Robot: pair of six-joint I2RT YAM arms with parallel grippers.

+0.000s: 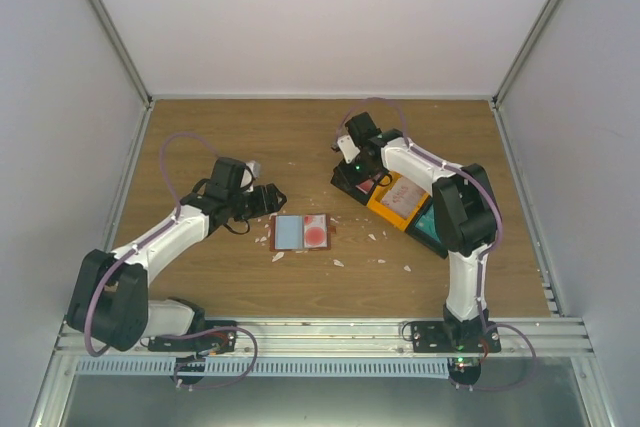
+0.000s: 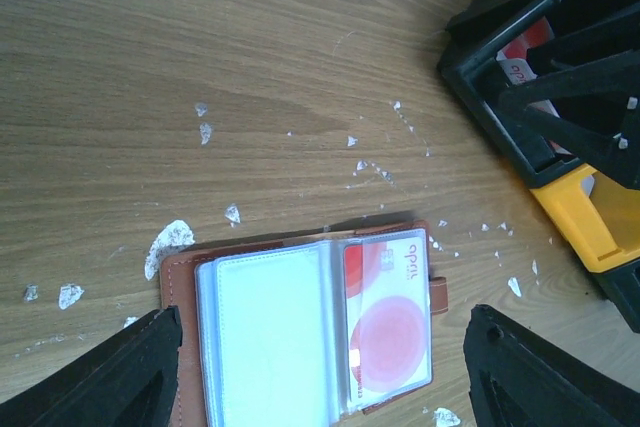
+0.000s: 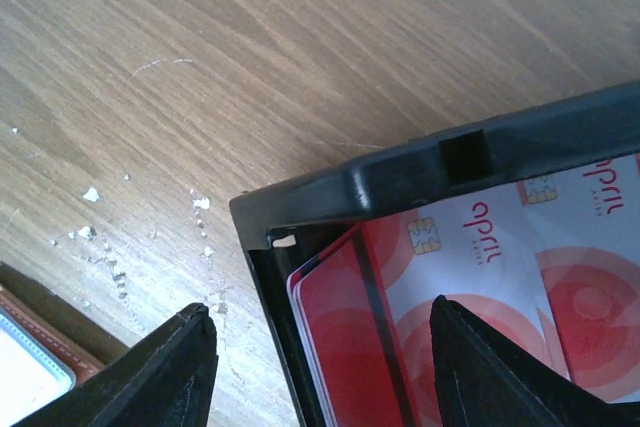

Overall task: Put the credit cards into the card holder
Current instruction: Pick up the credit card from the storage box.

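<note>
The card holder [image 1: 300, 232] lies open on the table, brown leather with pale clear pockets. One red-and-white credit card [image 2: 390, 317] sits in its right pocket; the left pocket [image 2: 265, 337] looks blank. My left gripper [image 2: 320, 352] is open and hovers over the holder, a finger on either side; in the top view it [image 1: 272, 202] is at the holder's far left corner. My right gripper [image 3: 320, 347] is open above the corner of a black bin [image 3: 400, 177], over several stacked red-and-white cards [image 3: 470, 247]. A pale pinkish card [image 1: 403, 194] and a teal card [image 1: 430, 223] lie in neighbouring bins.
An orange bin [image 1: 385, 209] stands between two black ones in a row running diagonally at the right. Small white scraps [image 2: 170, 245] are scattered on the wood around the holder. White walls enclose the table on three sides.
</note>
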